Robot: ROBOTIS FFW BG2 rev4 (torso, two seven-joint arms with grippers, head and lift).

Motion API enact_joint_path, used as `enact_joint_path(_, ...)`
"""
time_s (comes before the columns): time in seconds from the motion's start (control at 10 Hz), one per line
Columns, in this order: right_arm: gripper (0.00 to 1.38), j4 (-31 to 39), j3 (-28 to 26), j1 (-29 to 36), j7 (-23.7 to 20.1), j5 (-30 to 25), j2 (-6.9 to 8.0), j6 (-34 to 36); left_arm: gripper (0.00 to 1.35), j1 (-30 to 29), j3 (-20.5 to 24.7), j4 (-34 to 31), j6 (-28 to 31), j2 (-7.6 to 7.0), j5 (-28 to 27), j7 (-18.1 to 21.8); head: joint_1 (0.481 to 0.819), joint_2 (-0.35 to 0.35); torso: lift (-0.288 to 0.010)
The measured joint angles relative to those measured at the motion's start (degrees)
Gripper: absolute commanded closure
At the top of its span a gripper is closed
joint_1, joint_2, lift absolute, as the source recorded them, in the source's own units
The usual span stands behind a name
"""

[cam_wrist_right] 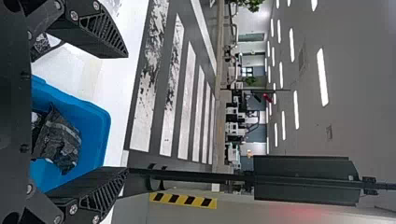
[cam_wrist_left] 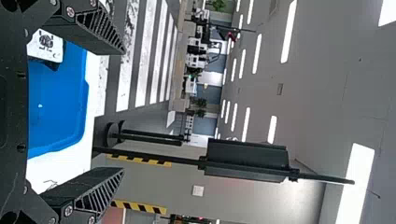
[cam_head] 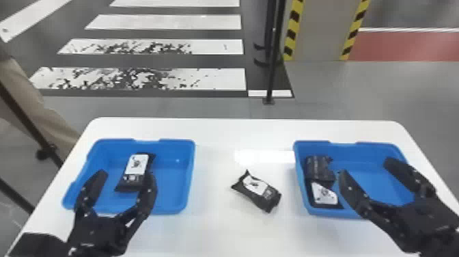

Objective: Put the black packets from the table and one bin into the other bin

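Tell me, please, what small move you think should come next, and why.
Probably ease the open, empty right hand over to the black packet on the table: it lies between the left bin and the right bin, in neither, and that hand looks nearer.

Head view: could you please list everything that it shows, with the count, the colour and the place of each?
table: one, white, before the robot
left bin: one, blue, table's left
right bin: one, blue, table's right
packet: one, black with white label, between bins
packet: one, same colours, in left bin
packets: two, black, in right bin
floor stripes: several, white, beyond table
floor area: one, red, far right
left gripper: one, black, over left bin
right gripper: one, black, over right bin
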State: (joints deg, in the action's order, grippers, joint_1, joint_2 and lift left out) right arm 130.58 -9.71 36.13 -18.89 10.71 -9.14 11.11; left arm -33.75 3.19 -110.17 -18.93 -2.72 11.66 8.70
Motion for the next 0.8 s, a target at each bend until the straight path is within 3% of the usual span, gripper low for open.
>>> enact_joint_path(0.6,0.17,-0.14,0.18,-0.26,0.00,0.04,-0.12,0.00,0.15,0.01,-0.07,0.00,0.25,0.00,0.16,0.00,0.695,0.015,-0.110)
enact_joint_path(0.8,0.17,-1.15,2.22,-1.79,-0.04,0.12,-1.02,-0.01,0.15,0.01,-0.21,0.00,0.52,0.00,0.06,0.00,0.695,0.034,-0.110)
